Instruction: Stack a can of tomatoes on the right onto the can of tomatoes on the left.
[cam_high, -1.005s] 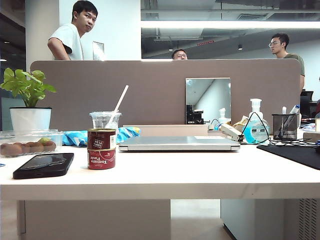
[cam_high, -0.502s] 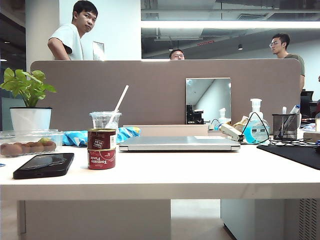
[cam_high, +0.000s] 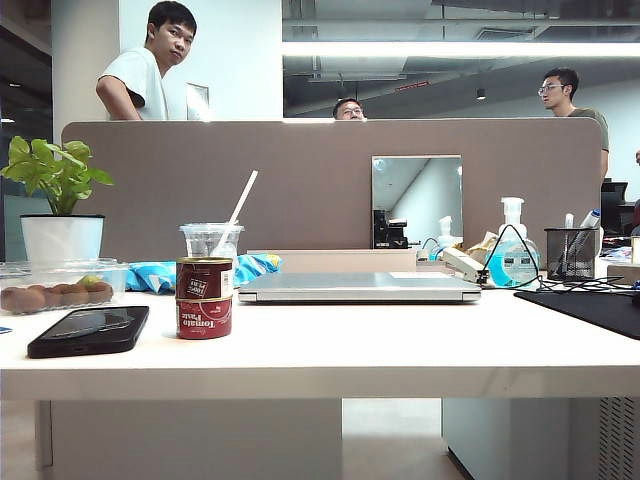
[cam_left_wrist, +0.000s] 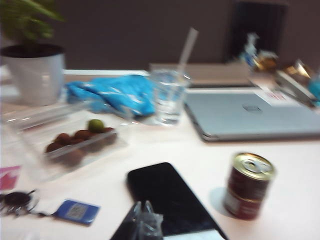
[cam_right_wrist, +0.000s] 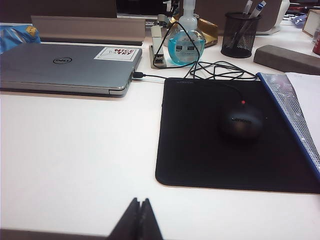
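Two dark red tomato cans stand stacked on the white table, left of centre: the upper can (cam_high: 204, 277) rests on the lower can (cam_high: 204, 318). In the left wrist view the same stack appears, with the gold-lidded upper can (cam_left_wrist: 251, 176) on the lower can (cam_left_wrist: 241, 205). My left gripper (cam_left_wrist: 142, 203) is shut and empty, hovering over a black phone (cam_left_wrist: 170, 197), apart from the stack. My right gripper (cam_right_wrist: 140, 200) is shut and empty above bare table near its front edge. Neither gripper shows in the exterior view.
A black phone (cam_high: 88, 331) lies left of the cans. Behind them stands a plastic cup with a straw (cam_high: 211, 240). A clear fruit box (cam_high: 55, 288) and a potted plant (cam_high: 62, 238) sit at the far left. A closed laptop (cam_high: 358, 288) lies mid-table. A mouse (cam_right_wrist: 241, 121) sits on a black pad (cam_right_wrist: 200, 150).
The stacked cans, phone and laptop stand as before in the exterior view. Only a person's head behind the divider has shifted.
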